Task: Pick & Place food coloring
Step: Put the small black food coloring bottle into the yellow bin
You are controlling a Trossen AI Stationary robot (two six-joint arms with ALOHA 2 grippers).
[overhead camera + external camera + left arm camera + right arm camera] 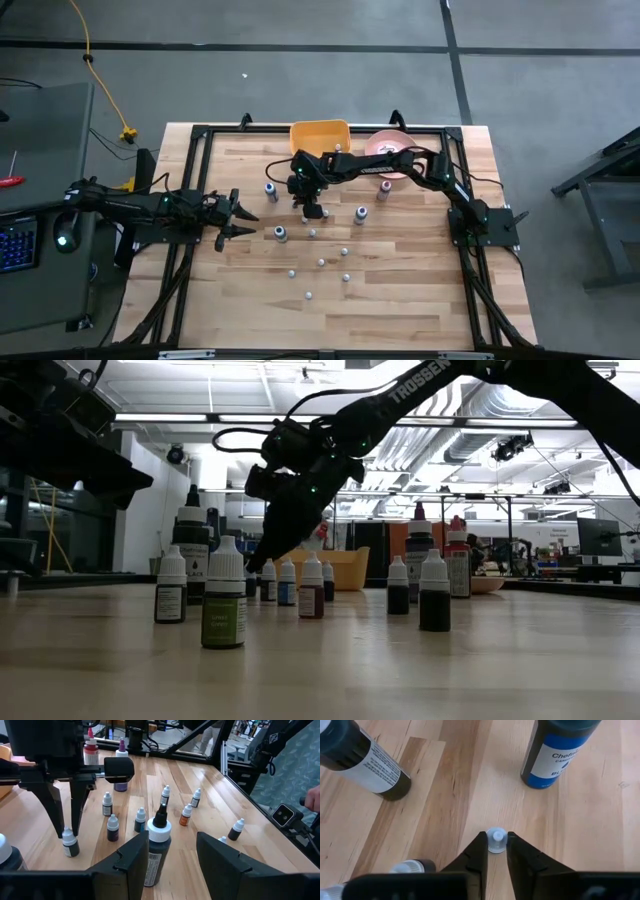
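While the right gripper (493,851) pinches the white cap of a small food coloring bottle (496,840), the step in hand is the grasp.

Fingers clamped on the cap from both sides, bottle upright on the tabletop (600,830) directly under the gripper. Just beyond it: a blue-label bottle (555,755) and a dark white-label bottle (362,757), both close, so the next move likely calls for a straight lift to clear them, then a carry, perhaps to the yellow bin (319,137) well behind the gripper. Left gripper (240,215) waits off to the side, fingers apart, a black-capped bottle (157,847) just ahead of it. Pale wood plank surface, other bottles scattered; open workshop room with ceiling lights behind.
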